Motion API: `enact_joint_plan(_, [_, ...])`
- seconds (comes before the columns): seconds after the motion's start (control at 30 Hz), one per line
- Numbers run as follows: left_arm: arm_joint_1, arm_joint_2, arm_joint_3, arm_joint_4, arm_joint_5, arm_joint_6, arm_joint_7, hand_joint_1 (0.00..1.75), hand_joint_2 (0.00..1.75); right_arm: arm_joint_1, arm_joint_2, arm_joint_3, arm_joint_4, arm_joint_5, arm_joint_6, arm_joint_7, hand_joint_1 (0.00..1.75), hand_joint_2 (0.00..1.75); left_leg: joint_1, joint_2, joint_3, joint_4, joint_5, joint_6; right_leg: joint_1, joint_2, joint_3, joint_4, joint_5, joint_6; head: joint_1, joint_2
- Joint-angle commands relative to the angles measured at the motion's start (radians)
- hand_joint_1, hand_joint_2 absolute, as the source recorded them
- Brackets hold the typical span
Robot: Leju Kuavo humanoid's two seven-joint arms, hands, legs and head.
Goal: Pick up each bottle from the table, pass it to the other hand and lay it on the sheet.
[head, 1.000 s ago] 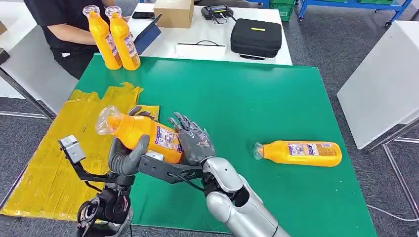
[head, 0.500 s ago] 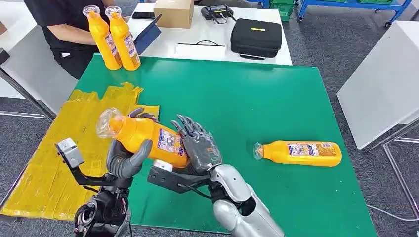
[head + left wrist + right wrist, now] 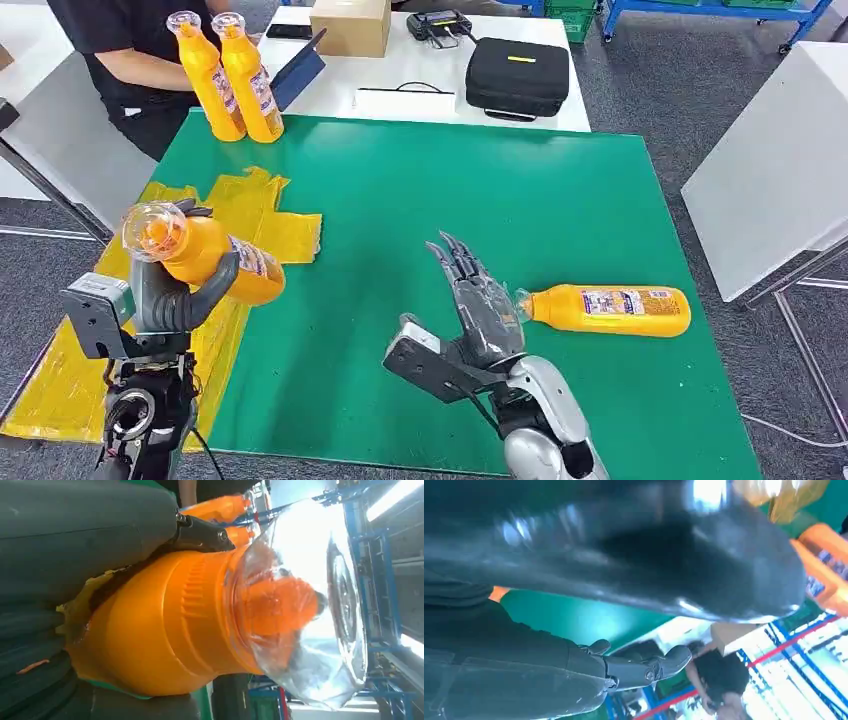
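Orange bottle, clear-capped, gripped by left hand; right hand empty, fingers spread.

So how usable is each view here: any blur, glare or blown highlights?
Head view: sharp, evenly lit. Left wrist view: held bottle in focus, glare on its clear cap, ceiling lights blown out. Right wrist view: right hand a smeared dark blur with specular streaks.

Bright, even overhead light; right wrist view blurred, perhaps by motion, with window glare.
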Motion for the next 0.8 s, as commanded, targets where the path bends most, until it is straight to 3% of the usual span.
enact_joint_plan(0.03, [-0.044,0.01,0.044,0.092,-0.017,0.003,0.004,1.75,1.75,0.026,-0.023,-0.057,-0.067,-0.001,0.001,-0.016,0.0,0.0,0.0,-0.001,0.004,0.0,-0.001,-0.002,0.001,-0.006,0.005,0.0,-0.002,-0.002,0.0,0.0])
enact_joint_plan(0.17, [-0.071,0.047,0.04,0.15,-0.165,0.085,-0.021,1.75,1.75,0.098,-0.035,-0.089,-0.135,0.015,-0.014,-0.047,0.0,0.0,0.0,-0.002,0.002,-0.001,0.0,-0.001,0.0,-0.005,0.003,0.0,-0.001,-0.001,0.0,0.0])
enact_joint_plan(0.33, [-0.097,0.102,-0.007,0.206,-0.699,0.289,0.026,1.75,1.75,0.119,-0.043,-0.113,-0.165,0.002,-0.005,-0.075,0.0,0.0,0.0,-0.002,0.005,0.0,-0.001,-0.002,0.001,-0.008,0.006,0.0,-0.003,-0.002,0.0,0.0])
enact_joint_plan(0.53, [-0.071,0.131,-0.094,0.385,-0.947,0.273,0.049,1.75,1.75,0.099,-0.046,-0.129,-0.159,-0.041,0.018,-0.093,0.0,0.0,-0.001,-0.001,0.007,-0.002,-0.001,-0.002,0.0,-0.007,0.007,-0.001,-0.002,-0.002,0.0,0.0])
enact_joint_plan(0.8, [-0.053,0.138,-0.12,0.421,-1.065,0.285,0.087,1.75,1.75,0.076,-0.039,-0.114,-0.139,-0.043,0.03,-0.093,0.0,0.0,0.0,0.001,0.003,-0.001,0.0,-0.001,0.0,-0.003,0.003,-0.001,0.0,-0.001,0.0,0.0])
